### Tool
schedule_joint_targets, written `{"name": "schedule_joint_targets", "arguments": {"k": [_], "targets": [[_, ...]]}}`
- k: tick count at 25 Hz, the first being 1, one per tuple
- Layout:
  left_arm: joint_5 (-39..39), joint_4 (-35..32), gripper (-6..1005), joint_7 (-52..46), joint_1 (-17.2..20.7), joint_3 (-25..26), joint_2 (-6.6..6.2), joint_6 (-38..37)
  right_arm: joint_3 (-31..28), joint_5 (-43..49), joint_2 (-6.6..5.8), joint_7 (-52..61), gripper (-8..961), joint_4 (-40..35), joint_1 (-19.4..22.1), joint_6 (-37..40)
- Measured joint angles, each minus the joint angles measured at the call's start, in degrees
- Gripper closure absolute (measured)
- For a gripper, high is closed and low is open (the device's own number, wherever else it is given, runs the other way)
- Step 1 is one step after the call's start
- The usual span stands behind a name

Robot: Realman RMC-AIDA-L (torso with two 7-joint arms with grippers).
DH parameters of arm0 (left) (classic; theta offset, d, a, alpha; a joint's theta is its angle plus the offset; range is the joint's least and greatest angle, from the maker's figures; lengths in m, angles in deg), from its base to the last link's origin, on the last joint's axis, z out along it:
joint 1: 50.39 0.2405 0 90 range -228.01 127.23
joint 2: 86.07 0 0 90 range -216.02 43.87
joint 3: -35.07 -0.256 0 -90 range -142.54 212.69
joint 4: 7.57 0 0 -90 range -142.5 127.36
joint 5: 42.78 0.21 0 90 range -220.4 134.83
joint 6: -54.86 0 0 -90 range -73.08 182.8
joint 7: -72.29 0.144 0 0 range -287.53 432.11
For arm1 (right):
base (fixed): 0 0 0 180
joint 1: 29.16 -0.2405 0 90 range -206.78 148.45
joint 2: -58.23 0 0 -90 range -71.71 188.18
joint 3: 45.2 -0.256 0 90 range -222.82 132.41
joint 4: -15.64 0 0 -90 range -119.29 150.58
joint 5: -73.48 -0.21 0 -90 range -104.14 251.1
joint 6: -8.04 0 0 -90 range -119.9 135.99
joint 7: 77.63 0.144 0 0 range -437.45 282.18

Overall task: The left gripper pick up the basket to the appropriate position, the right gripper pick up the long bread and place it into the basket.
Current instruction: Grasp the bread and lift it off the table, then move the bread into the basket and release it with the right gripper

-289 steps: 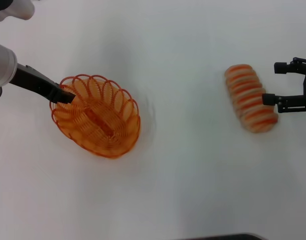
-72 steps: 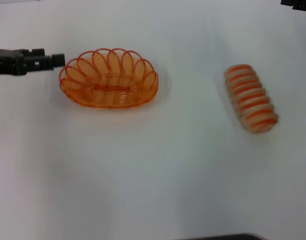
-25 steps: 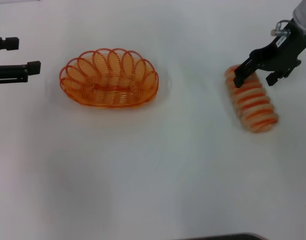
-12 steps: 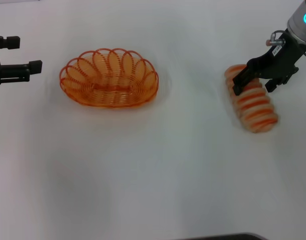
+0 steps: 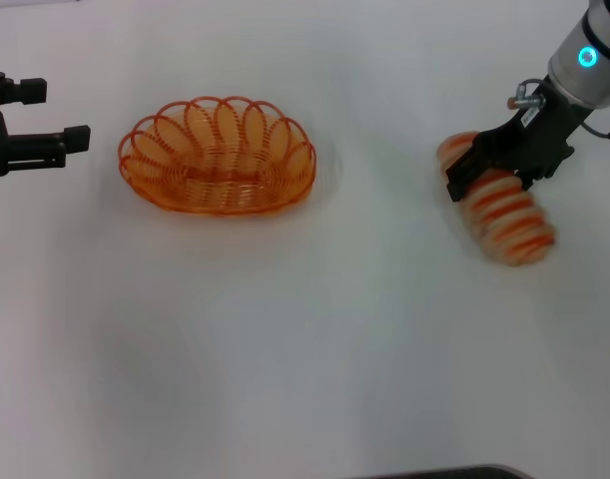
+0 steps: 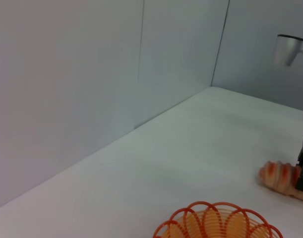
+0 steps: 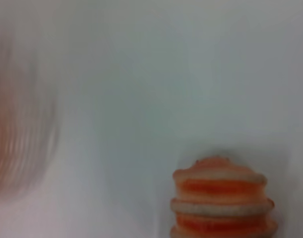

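Half the long bread point(image 5: 504, 218) hidden under the right hand point(image 5: 492, 168), grip unclear; left hand point(image 5: 57, 112) agape, empty.

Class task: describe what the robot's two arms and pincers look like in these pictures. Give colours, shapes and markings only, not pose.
The left pincer is matt black, with two straight blocky fingers on a black body. The right pincer is also black and angular, with a small white label and a silver metal fitting near its wrist. Its arm is a silver-grey cylinder carrying a glowing blue-green ring light. The left arm itself is out of view.
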Motion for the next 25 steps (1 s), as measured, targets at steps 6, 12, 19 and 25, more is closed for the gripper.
{"name": "schedule_joint_targets", "arguments": {"k": [6, 12, 19, 25], "targets": [[0.08, 0.5, 146, 0.05, 0.01, 0.13, 0.08, 0.0, 1.45, -0.01, 0.24, 0.84, 126, 1.04, -0.12, -0.39], [0.08, 0.5, 147, 0.07, 0.05, 0.16, 0.1, -0.01, 2.1, 0.0, 0.78, 0.62, 135, -2.06, 0.85, 0.04], [0.05, 0.47, 146, 0.06, 0.1, 0.24, 0.5, -0.26, 1.52, -2.55, 0.82, -4.17, 188, -16.03, 3.13, 3.37], [-0.04, 0.37, 146, 0.07, 0.03, 0.34, 0.61, -0.94, 1.4, -9.35, -2.2, -15.76, 235, -21.17, -0.01, 4.55]]}}
